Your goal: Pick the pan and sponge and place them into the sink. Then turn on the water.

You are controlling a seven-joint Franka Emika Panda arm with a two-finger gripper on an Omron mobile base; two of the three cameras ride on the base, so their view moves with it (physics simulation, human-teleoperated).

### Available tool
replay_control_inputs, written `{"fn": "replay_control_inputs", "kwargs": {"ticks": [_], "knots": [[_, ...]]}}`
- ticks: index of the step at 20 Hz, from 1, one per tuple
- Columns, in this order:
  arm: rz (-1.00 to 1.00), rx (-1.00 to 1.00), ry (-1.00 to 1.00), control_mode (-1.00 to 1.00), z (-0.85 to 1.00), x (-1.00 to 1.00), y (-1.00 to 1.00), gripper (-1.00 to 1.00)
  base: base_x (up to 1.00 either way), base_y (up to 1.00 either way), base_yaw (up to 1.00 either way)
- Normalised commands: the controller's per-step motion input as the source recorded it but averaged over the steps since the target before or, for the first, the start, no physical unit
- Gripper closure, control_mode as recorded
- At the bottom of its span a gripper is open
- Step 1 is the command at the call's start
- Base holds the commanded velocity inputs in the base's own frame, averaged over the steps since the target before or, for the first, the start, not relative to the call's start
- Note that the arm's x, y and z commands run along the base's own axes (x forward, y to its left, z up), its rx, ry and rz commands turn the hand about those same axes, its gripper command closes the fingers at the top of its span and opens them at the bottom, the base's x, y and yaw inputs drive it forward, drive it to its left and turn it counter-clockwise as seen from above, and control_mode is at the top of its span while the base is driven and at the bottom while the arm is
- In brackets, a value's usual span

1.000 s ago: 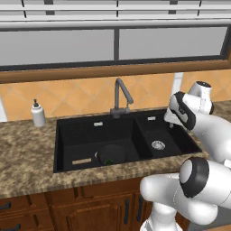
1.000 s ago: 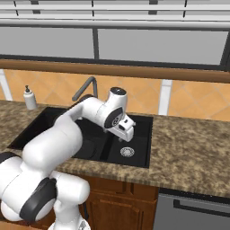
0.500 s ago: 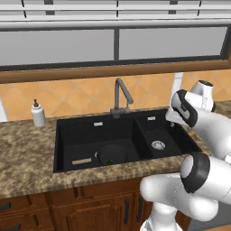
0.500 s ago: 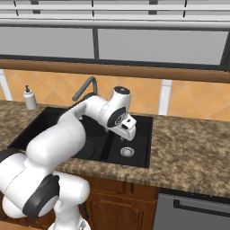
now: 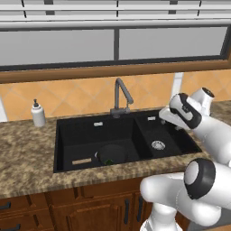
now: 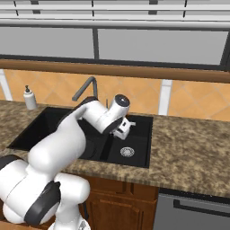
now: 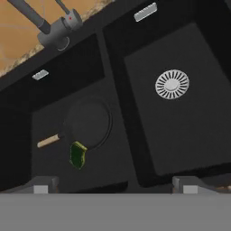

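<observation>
The pan (image 5: 111, 154) is seen lying flat on the floor of the wide basin of the sink (image 5: 63, 135), its light-tan wooden handle (image 5: 81, 161) pointed toward the basin's left side. The sponge (image 7: 78, 154) is set against the pan's rim beside the handle's root, a small dark green pad with a lighter edge, shown tilted in the hand view. The narrow basin is occupied by nothing but its round silver drain (image 7: 172, 84).

Against the frames of a second ago, the pan and sponge are found unmoved, while the arm's wrist is seen shifted slightly farther left over the narrow basin, and the base cameras are unchanged.

The gripper (image 6: 124, 130) is held above the narrow basin, pointed downward and toward the sink's back wall, with the white forearm reaching in from the right of the sink. Its finger tips (image 7: 41, 186) are shown far apart at the bottom of the hand view, and nothing is held between them.

The grey metal faucet (image 5: 122, 97) is mounted behind the divider between the basins, its tall bent spout angled over the sink; no stream is seen beneath it. The matte black sink is framed by a speckled brown granite counter (image 5: 27, 158), with a white soap dispenser (image 5: 38, 113) standing at the far left.
</observation>
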Motion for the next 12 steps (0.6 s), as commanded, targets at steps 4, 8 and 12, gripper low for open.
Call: {"fn": "replay_control_inputs", "kwargs": {"ticks": [4, 8, 12], "knots": [[0.03, 0.15, -0.04, -1.00, 0.00, 0.49, 0.26, -1.00, 0.00, 0.00, 0.00], [0.00, 0.09, 0.00, -1.00, 0.00, 0.51, 0.13, -1.00, 0.00, 0.00, 0.00], [0.00, 0.01, 0.00, -1.00, 0.00, 0.42, 0.07, -1.00, 0.00, 0.00, 0.00]]}}
